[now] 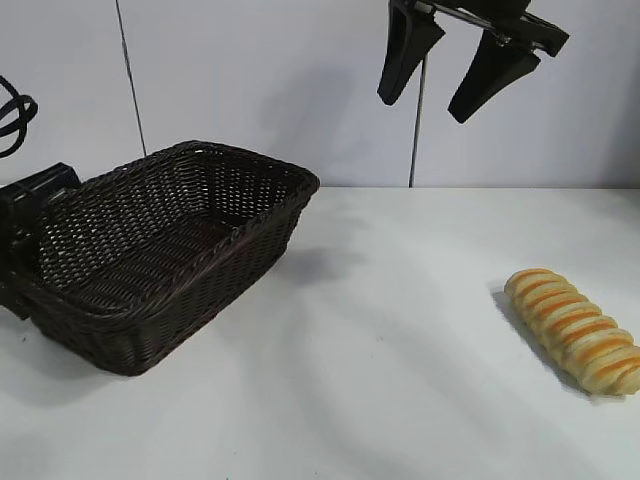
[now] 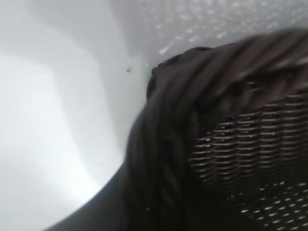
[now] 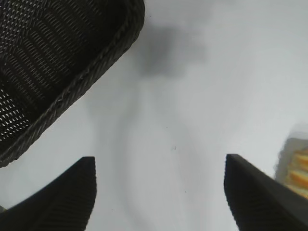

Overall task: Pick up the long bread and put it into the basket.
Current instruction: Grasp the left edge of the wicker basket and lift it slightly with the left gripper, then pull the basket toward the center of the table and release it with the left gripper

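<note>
The long bread (image 1: 575,330), golden-yellow with orange-brown stripes, lies on the white table at the right. The dark brown wicker basket (image 1: 215,285) stands at the left and holds nothing. My right gripper (image 1: 422,108) hangs high above the table's middle, open and empty, well apart from both. In the right wrist view its gripper (image 3: 160,158) spans bare table, with the basket's corner (image 3: 62,72) to one side and an end of the bread (image 3: 298,168) at the frame's edge. My left arm (image 1: 38,198) sits against the basket's far-left side. Its wrist view shows the braided basket rim (image 2: 192,120) beside white table.
The white table (image 1: 380,340) stretches between the basket and the bread. A pale wall with a thin vertical pole (image 1: 415,150) stands behind. A black cable loop (image 1: 12,115) hangs at the far left.
</note>
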